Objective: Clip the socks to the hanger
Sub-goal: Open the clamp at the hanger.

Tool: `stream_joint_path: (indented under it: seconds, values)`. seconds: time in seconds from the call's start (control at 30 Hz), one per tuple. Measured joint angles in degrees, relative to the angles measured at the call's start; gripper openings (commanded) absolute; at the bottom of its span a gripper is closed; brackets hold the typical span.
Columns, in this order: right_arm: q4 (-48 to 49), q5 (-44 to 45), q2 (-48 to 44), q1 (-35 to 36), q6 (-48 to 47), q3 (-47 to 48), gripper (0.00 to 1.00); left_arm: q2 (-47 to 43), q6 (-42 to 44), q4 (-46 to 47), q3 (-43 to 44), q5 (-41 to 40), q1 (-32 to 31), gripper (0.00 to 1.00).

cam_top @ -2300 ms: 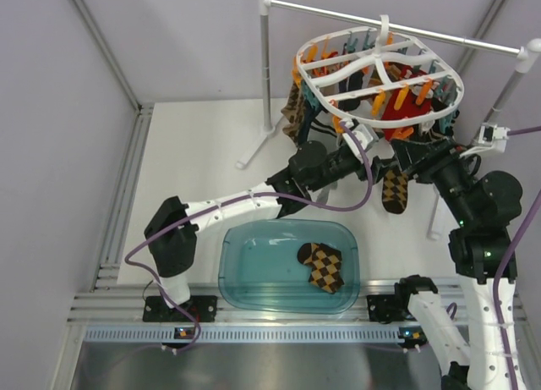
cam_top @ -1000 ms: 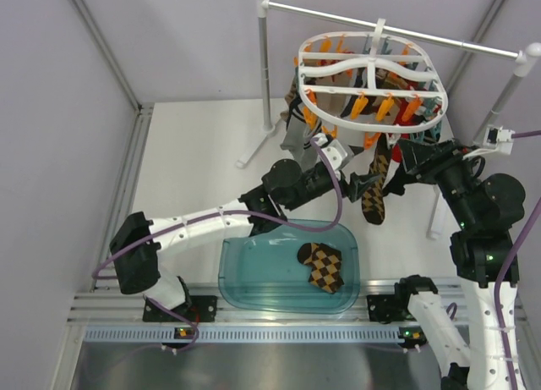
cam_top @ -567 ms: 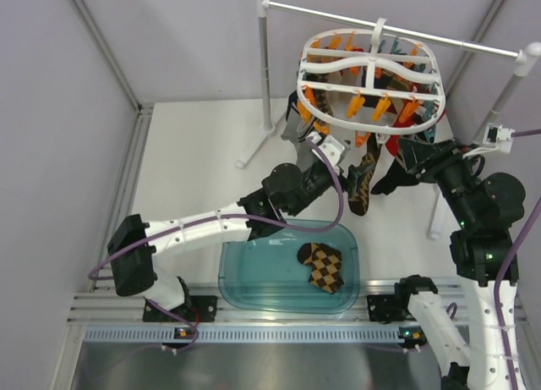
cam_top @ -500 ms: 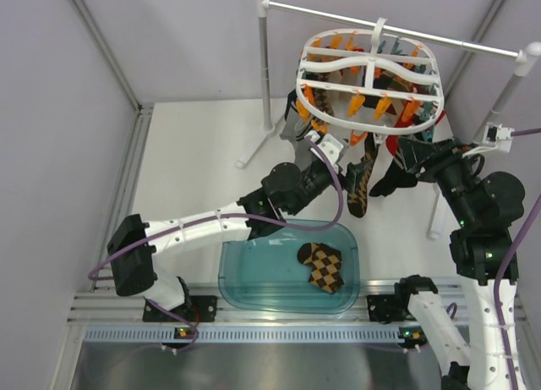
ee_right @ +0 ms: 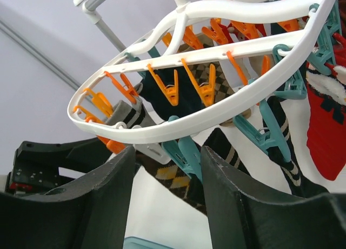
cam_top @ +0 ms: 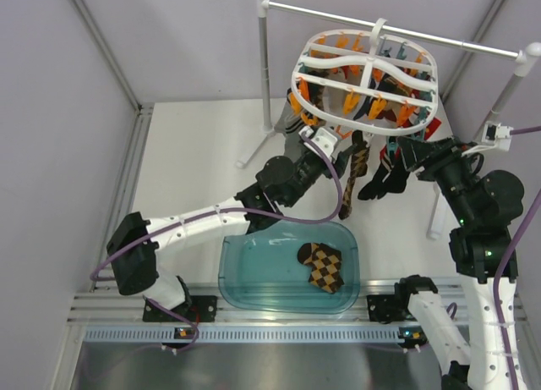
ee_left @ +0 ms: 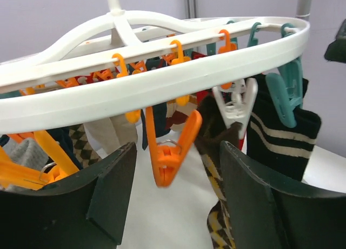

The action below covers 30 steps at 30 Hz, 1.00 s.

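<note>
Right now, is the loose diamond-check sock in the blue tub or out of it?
In. The diamond-check sock lies on the floor of the blue tub, inside its rim.

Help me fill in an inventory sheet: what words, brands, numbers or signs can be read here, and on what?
No text can be read anywhere.
White plastic oval hanger, brown-and-mustard check sock: no print shows.
Pale marks on the black housing, right wrist view: too blurred to read.
</note>
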Motion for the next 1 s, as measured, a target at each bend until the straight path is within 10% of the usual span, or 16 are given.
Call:
stream_joint_path:
  seconds: [1.0]
  values:
    - [4.3,3.0,2.9,0.0,-3.6,-1.6,0.5,-4.5,-0.8,-6.0,-2.2,26.8,11.1,0.75]
